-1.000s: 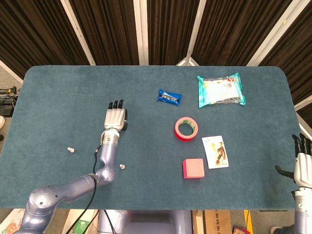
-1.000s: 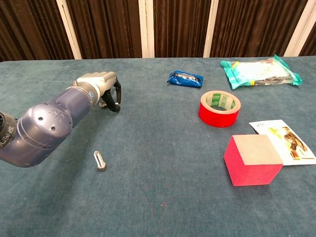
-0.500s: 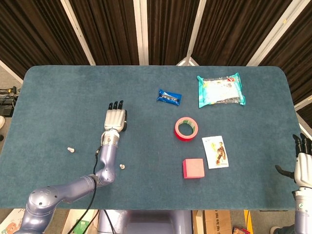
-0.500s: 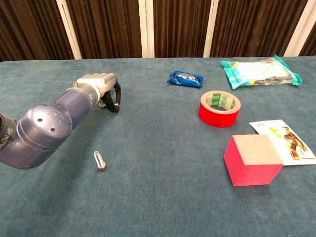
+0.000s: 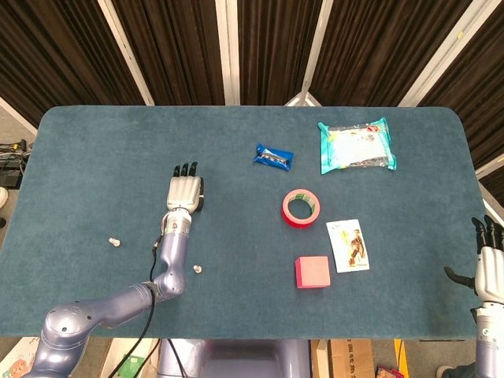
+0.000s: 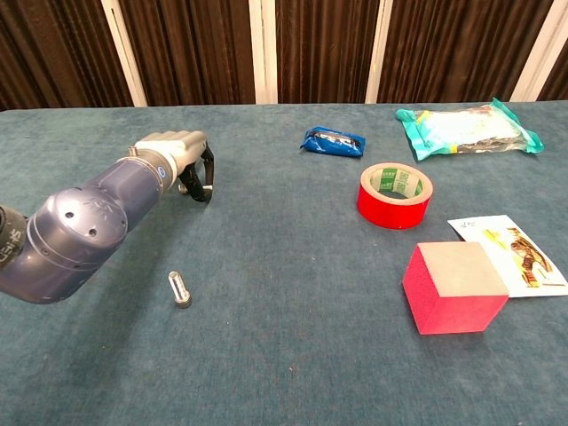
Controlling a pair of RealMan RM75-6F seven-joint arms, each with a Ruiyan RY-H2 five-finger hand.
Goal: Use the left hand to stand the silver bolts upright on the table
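My left hand (image 5: 185,192) hovers over the left-middle of the table; in the chest view this left hand (image 6: 180,160) has its fingers (image 6: 202,180) bent downward with a silver bolt at their tips. Another silver bolt (image 5: 197,268) stands upright on its head near the front edge, beside my left forearm, and shows in the chest view as the same bolt (image 6: 180,289). A third silver bolt (image 5: 115,242) sits further left; its pose is too small to tell. My right hand (image 5: 490,266) hangs off the table's right edge, fingers spread and holding nothing.
A red tape roll (image 5: 301,207), a pink block (image 5: 312,272) and a printed card (image 5: 348,246) sit right of centre. A blue packet (image 5: 273,156) and a green wipes pack (image 5: 356,146) lie at the back. The table's front edge (image 5: 260,335) is near.
My left hand has drifted very slightly to the left. The bolts and other objects have not moved.
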